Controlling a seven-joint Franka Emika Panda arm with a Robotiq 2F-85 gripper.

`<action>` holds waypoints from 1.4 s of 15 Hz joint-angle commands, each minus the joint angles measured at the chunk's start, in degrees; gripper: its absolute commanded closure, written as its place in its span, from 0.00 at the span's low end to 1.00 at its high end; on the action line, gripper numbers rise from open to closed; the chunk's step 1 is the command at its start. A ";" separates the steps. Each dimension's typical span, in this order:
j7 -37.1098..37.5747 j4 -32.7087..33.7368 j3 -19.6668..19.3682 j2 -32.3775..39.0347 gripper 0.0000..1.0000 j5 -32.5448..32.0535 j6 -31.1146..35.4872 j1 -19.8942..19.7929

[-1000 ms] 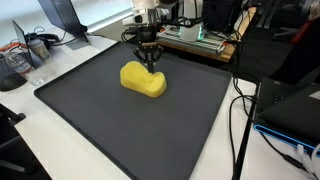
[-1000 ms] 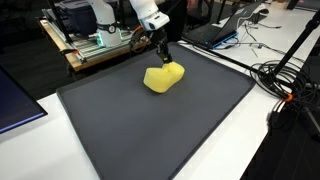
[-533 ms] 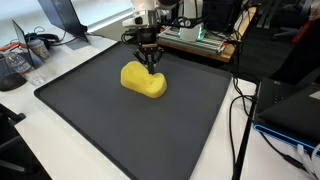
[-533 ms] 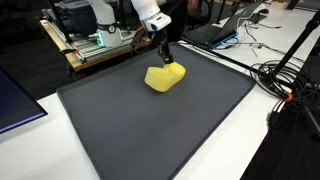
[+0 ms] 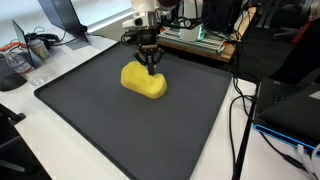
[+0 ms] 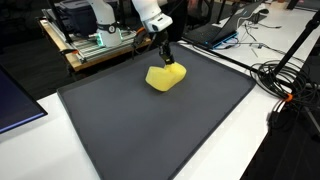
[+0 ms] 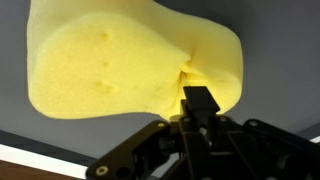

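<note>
Here the tool (image 5: pixel 150 67) is clamped on the yellow sponge (image 5: pixel 140 82) over the dark mat (image 5: pixel 130 135).

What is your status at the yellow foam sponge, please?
Gripper shut on soft yellow foam sponge. Sponge on dark grey mat. No obstruction seen.

Even bright indoor light; soft shadows; wrist view slightly blurred.

robotics lab, tangled cables (image 6: pixel 285 75), electronics rack (image 6: pixel 95 43)
</note>
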 commanded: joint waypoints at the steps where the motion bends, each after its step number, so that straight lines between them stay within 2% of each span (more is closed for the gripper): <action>1: 0.74 3.08 1.18 5.60 0.97 -0.05 0.15 1.19; 8: 1.76 2.35 0.52 5.07 0.97 -1.03 0.32 1.07; 12: 6.37 -1.48 -2.06 1.97 0.97 -5.18 1.97 1.25; 16: 14.93 -6.39 -4.88 -4.06 0.97 -14.41 -0.39 1.30; 21: 28.74 -10.57 -7.21 -11.47 0.97 -32.48 -4.23 0.76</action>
